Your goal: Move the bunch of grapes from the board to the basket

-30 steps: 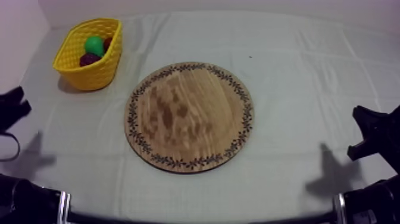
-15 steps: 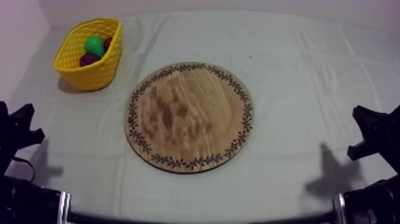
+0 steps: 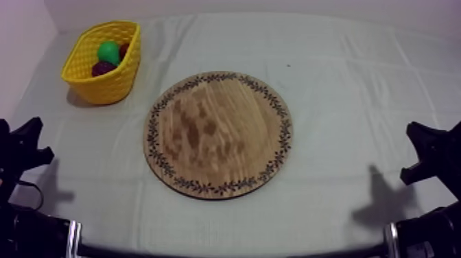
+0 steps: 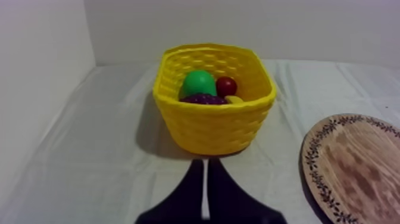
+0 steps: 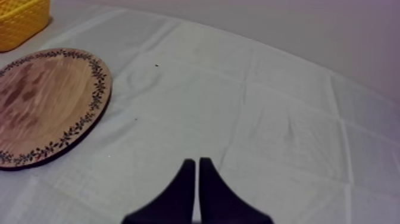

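Observation:
The bunch of grapes (image 3: pixel 103 68) lies dark purple inside the yellow basket (image 3: pixel 127 72) at the table's far left. In the left wrist view the grapes (image 4: pixel 203 99) sit against the near wall of the basket (image 4: pixel 214 131). The round wooden board (image 3: pixel 218 134) in the middle of the table carries nothing. My left gripper (image 3: pixel 26 143) hovers above the table at the left, shut on nothing, its fingers a narrow wedge (image 4: pixel 206 173) pointing at the basket. My right gripper (image 3: pixel 422 147) rests low at the right, also shut (image 5: pixel 197 170), well clear of the board (image 5: pixel 41 101).
In the basket with the grapes are a green pear (image 4: pixel 198 83), a small red fruit (image 4: pixel 226 86) and a bit of banana (image 4: pixel 234 100). A wall runs along the table's left side and back. Bare cloth surrounds the board.
My left gripper has come down a little but still hovers above the table. The right arm, board and basket have not moved.

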`<state>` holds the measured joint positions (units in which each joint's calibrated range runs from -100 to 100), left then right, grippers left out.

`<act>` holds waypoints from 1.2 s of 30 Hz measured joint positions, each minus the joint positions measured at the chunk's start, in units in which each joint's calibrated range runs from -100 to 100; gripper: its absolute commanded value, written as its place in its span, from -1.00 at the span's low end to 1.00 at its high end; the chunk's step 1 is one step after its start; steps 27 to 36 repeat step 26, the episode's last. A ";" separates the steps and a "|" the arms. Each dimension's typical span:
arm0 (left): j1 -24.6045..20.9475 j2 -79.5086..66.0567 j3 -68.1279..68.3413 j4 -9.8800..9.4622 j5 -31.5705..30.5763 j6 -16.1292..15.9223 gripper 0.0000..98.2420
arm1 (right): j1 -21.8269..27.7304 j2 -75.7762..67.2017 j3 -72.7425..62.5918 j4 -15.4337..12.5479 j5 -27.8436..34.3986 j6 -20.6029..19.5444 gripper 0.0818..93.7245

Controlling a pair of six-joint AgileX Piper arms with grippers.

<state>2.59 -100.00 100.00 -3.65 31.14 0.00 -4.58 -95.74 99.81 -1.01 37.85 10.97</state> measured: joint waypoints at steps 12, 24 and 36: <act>0.23 0.00 0.00 0.01 -0.27 0.00 -1.00 | 0.00 0.00 0.00 0.00 0.00 0.00 -0.99; 0.19 0.00 0.00 0.05 -0.19 0.65 -1.00 | 0.00 0.00 0.00 0.00 0.00 0.00 -0.99; 0.19 0.00 0.00 0.05 -0.19 0.57 -1.00 | 0.00 0.00 0.00 0.00 0.00 0.00 -0.99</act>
